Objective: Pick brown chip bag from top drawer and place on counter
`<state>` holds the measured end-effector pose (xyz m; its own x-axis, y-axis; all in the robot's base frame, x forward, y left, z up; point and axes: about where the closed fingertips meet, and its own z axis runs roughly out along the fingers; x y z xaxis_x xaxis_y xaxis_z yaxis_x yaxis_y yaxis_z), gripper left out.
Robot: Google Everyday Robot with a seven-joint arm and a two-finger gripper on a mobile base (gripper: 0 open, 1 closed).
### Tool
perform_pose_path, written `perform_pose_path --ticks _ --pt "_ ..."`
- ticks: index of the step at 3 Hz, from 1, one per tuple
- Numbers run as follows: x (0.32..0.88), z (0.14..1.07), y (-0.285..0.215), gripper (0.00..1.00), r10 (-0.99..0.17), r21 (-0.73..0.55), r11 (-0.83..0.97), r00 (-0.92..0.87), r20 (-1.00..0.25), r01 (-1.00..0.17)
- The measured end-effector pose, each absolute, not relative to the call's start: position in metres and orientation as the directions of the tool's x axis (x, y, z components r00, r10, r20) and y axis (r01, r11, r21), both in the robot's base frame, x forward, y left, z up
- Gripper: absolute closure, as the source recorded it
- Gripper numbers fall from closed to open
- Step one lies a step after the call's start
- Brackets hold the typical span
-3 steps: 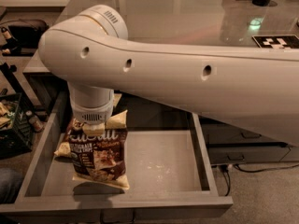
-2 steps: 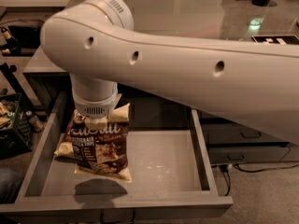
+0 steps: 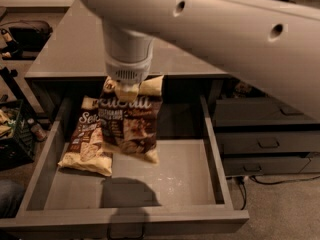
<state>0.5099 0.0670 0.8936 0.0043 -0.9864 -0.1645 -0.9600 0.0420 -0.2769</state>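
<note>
Hovering above top drawer (image 3: 186,176), gripper (image 3: 125,90) clasps brown chip bag (image 3: 131,128); counter (image 3: 75,54) behind.

The gripper (image 3: 125,90) seemingly lifted the brown chip bag (image 3: 131,126) above the top drawer (image 3: 216,154).

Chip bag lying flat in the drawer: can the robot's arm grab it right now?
Probably not yet. The gripper, above the back of the top drawer, is shut on the brown chip bag, which hangs partly in front of the flat bag. Otherwise nothing covers it.
</note>
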Motion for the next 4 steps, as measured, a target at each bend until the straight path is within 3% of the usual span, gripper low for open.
perform_pose_path --ticks 1,4 --pt "0.549 0.92 0.041 1.0 -0.984 -0.284 0.094 -0.046 -0.173 -0.954" --pt "0.574 0.97 0.011 1.0 -0.975 -0.358 0.121 -0.043 -0.218 -0.926"
